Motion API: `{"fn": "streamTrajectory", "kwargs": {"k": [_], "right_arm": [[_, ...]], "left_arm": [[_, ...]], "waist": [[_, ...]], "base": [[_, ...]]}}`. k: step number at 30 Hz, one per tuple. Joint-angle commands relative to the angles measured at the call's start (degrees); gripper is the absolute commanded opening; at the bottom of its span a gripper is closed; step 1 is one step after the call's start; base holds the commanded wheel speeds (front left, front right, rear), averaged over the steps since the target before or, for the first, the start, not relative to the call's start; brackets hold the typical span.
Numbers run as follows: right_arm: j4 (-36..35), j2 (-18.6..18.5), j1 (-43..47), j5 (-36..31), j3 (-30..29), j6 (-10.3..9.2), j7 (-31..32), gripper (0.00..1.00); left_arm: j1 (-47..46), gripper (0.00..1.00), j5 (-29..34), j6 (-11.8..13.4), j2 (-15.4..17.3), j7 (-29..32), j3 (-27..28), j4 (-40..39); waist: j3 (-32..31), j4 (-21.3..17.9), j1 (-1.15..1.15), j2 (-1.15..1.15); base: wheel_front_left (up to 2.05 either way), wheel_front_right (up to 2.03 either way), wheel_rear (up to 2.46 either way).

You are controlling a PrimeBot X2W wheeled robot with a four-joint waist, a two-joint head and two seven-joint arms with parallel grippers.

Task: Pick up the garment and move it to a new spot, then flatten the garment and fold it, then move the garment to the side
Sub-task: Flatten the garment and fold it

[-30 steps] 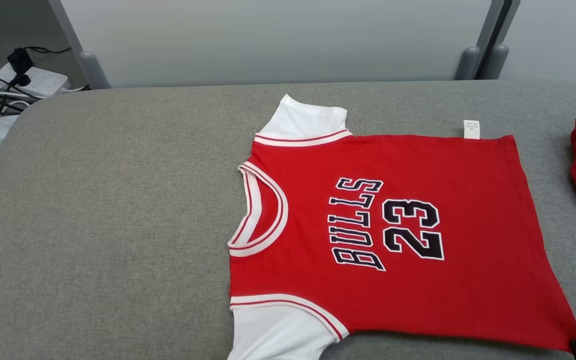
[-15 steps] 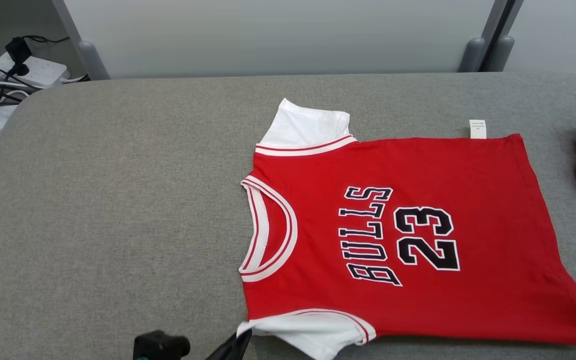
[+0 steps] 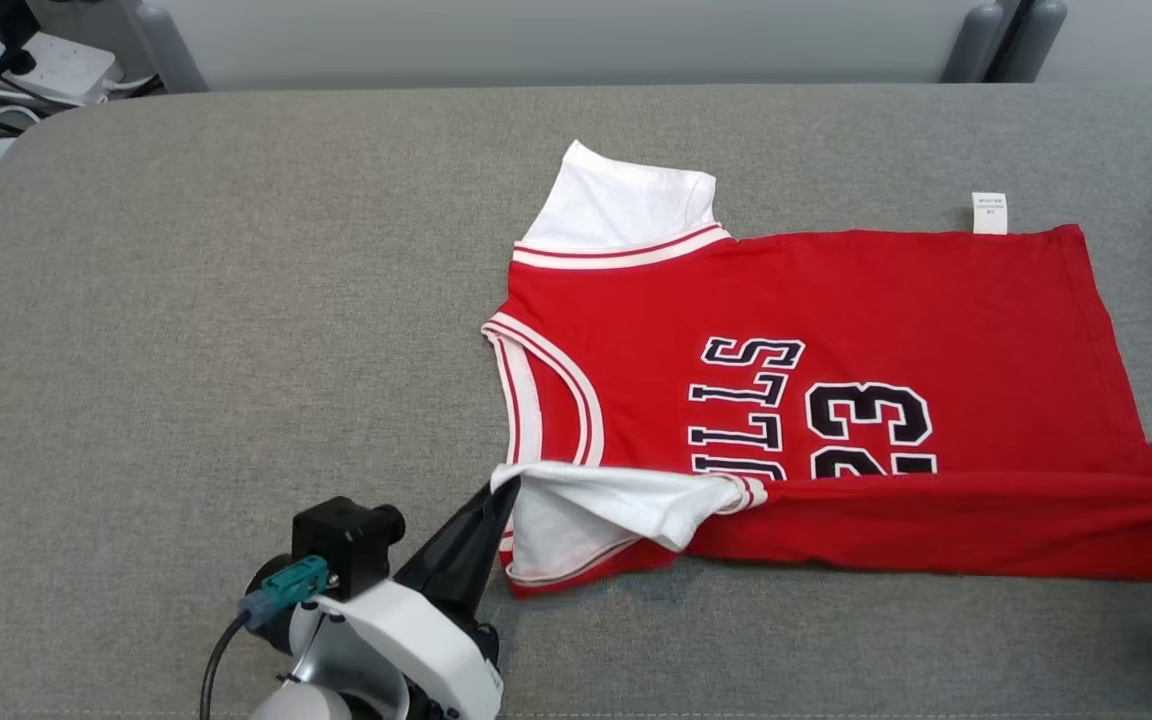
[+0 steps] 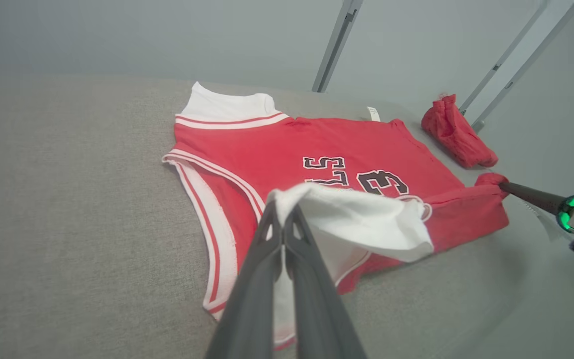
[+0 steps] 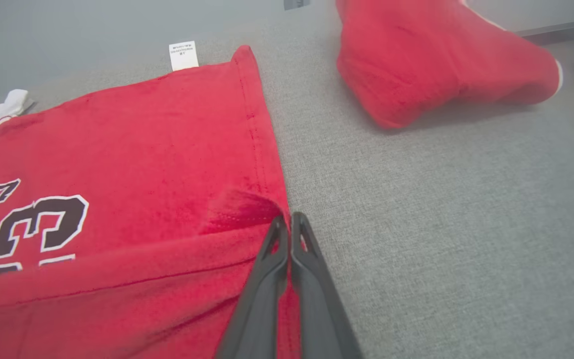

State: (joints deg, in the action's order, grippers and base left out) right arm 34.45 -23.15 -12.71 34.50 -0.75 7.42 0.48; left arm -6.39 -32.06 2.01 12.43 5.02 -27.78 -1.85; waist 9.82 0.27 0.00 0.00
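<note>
Two grips on jersey [image 3: 836,300]: left hand [image 4: 282,212] sleeve [image 4: 361,224], right hand [image 5: 287,222] hem corner [image 5: 244,209].

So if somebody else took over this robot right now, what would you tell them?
Left gripper: shut on the jersey's near white sleeve.
Right gripper: shut on the near hem corner.
The jersey lies flat on the table, its near edge lifted and partly folded over the print.
Done: flattened, first fold begun.
Left: finish folding, then move it aside. Another red garment lies apart, to the right.
</note>
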Motion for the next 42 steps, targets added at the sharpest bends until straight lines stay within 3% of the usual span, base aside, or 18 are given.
{"fn": "streamTrajectory", "kwargs": {"k": [1,5,14,26,27,28,29,30,31,36,42], "right_arm": [[-1.97,-1.95,-1.77,0.59,0.51,0.07,0.97,0.00],[-2.28,-3.12,-3.93,-0.59,0.33,0.07,2.49,0.00],[2.12,-2.09,-11.02,-4.70,2.91,0.07,4.29,0.00],[11.36,-0.55,-19.07,-8.18,7.38,0.07,0.91,0.00],[12.16,-0.49,-19.55,-8.25,7.71,0.07,0.47,0.00],[12.92,-0.38,-19.97,-8.26,8.05,0.07,0.08,0.00],[13.63,-0.25,-20.34,-8.22,8.38,0.07,-0.36,0.20],[14.25,-0.10,-20.66,-8.16,8.69,0.07,-0.88,0.49],[14.78,0.08,-20.93,-8.14,9.09,0.07,-1.47,1.00],[16.62,0.64,-21.46,-7.86,10.87,0.07,-5.40,1.00],[16.06,1.25,-20.41,-8.85,12.37,0.07,-12.61,1.00]], "left_arm": [[-3.97,0.00,0.57,-0.48,0.20,-1.23,2.58,-0.69],[-7.28,0.00,1.09,-1.09,0.18,-2.14,3.00,1.71],[-16.17,0.00,1.94,-3.80,-1.80,-3.35,1.60,12.55],[-25.05,0.00,5.26,-5.48,-4.59,-7.87,-1.21,27.73],[-25.52,0.12,5.50,-5.53,-4.75,-8.26,-1.43,28.85],[-25.94,0.31,5.62,-5.64,-4.93,-8.68,-1.61,29.87],[-26.29,0.42,5.56,-5.71,-5.17,-9.26,-1.62,30.81],[-26.60,0.61,5.46,-5.78,-5.42,-9.85,-1.60,31.75],[-26.90,0.98,5.48,-5.95,-5.59,-10.27,-1.79,32.69],[-27.68,1.00,5.24,-6.34,-6.35,-13.31,-2.06,36.27],[-25.58,1.00,3.89,-4.73,-6.77,-17.70,0.07,36.35]], "waist": [[1.09,0.41,0.00,0.00],[2.52,0.73,0.00,0.00],[5.74,0.36,0.00,0.00],[8.06,0.11,0.00,0.00],[8.09,0.13,0.00,0.00],[8.10,0.13,0.00,0.00],[8.06,0.16,0.00,0.00],[7.97,0.18,0.00,0.00],[7.87,0.18,0.00,0.00],[6.56,0.15,0.00,0.00],[3.14,-0.47,0.00,0.00]], "base": [[0.00,0.00,0.00],[0.00,0.00,0.00],[0.00,0.00,0.00],[0.00,0.00,0.00],[0.00,0.00,0.00],[0.00,0.00,0.00],[0.00,0.00,0.00],[0.00,0.00,0.00],[0.00,0.00,0.00],[0.00,0.00,0.00],[0.00,0.00,0.00]]}}
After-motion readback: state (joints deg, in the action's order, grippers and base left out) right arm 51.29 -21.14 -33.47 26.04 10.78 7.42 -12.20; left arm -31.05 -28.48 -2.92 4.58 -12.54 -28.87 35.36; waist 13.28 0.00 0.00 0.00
